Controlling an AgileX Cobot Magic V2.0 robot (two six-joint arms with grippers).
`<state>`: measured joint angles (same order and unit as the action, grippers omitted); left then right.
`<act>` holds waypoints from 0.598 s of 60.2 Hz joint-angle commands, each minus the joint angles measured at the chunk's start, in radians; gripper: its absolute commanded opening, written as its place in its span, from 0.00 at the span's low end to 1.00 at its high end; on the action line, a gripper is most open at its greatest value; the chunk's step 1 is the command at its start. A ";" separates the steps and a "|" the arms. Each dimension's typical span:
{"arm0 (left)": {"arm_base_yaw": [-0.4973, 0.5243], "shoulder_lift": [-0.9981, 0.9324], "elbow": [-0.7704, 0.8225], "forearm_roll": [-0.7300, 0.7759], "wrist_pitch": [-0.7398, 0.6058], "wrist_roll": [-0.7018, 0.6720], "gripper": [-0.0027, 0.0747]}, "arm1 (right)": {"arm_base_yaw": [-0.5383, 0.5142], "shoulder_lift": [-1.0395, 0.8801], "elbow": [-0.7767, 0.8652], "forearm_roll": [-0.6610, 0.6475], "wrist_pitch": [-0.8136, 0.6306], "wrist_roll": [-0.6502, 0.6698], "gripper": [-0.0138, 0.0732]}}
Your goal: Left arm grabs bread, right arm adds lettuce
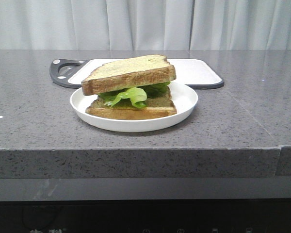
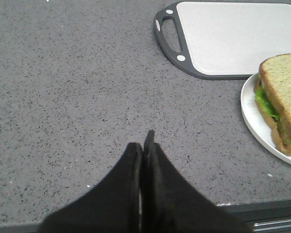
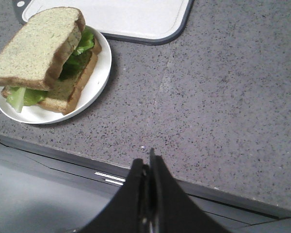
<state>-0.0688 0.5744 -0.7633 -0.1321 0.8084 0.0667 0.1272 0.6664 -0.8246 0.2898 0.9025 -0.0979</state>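
From my remote seat I see a finished-looking sandwich on a white plate (image 1: 184,104) at the middle of a grey speckled counter (image 1: 34,121). The bread (image 1: 128,73), the thick top slice, lies tilted over the lettuce (image 1: 131,95), which rests on a thinner lower slice (image 1: 131,110). A white cutting board (image 1: 199,70) sits just behind the plate.

My left gripper (image 2: 146,145) has its fingers pressed together, holding nothing, over bare counter; the plate lies well off to its right, the board ahead and right. My right gripper (image 3: 149,165) is likewise closed and empty at the counter's near edge, the sandwich ahead and to its left.

I judge the stacking done. The step in hand is parking: I would keep both pincers low, clear of the plate rim.
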 commanded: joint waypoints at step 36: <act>0.002 -0.276 0.277 0.062 -0.400 0.015 0.01 | -0.007 -0.001 -0.025 0.012 -0.067 -0.003 0.02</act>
<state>-0.0688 0.3658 -0.5595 -0.0735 0.5802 0.0794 0.1272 0.6664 -0.8246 0.2898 0.9011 -0.0979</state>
